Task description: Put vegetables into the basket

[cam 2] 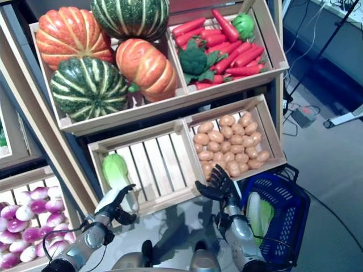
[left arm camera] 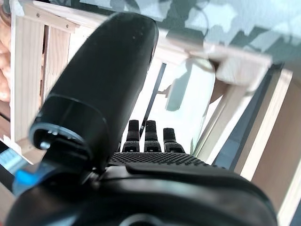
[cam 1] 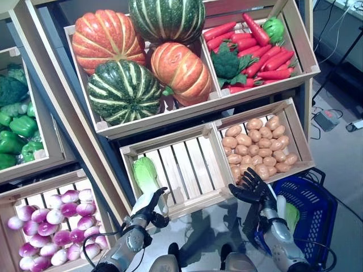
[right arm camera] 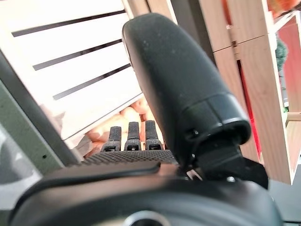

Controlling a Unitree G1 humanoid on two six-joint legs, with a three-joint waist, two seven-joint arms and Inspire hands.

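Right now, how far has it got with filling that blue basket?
One cabbage already lies in the blue basket by the robot's right side. Neither hand holds anything: the right hand is spread open in front of the potato crate, and the left hand is open just below the last cabbage in the slatted crate. That cabbage looks like the next pick; it is not yet grasped.

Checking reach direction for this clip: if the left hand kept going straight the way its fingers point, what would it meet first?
Probably the cabbage lying at the left end of the slatted crate. The left hand, fingers relaxed open, sits at the crate's front rim just below it. Depth is unclear, so the rim itself might come first.
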